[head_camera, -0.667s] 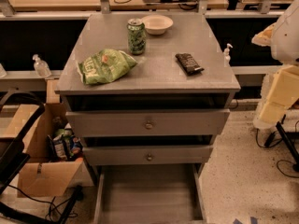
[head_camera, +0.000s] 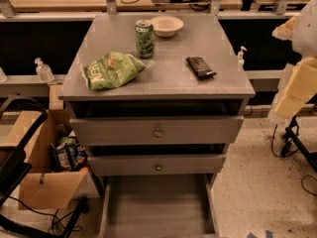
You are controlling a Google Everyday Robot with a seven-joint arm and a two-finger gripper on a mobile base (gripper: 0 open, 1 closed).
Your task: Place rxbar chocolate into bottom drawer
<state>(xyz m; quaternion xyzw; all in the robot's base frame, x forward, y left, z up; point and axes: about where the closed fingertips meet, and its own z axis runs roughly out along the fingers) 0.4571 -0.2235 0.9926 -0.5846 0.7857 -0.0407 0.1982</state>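
Observation:
The rxbar chocolate [head_camera: 200,67] is a small dark bar lying flat on the right side of the grey cabinet's top [head_camera: 163,81]. The bottom drawer [head_camera: 157,205] is pulled out below the two knobbed drawers, and its plain grey floor shows nothing on it. Only pale white and cream segments of my gripper [head_camera: 296,86] show at the right edge, beside the cabinet and apart from the bar. My gripper itself is partly in view.
A green chip bag [head_camera: 113,70] lies at the left of the top, with a green can [head_camera: 144,38] and a white bowl [head_camera: 167,25] at the back. A cardboard box [head_camera: 47,180] stands on the floor to the left. Cables lie on the floor at the right [head_camera: 292,148].

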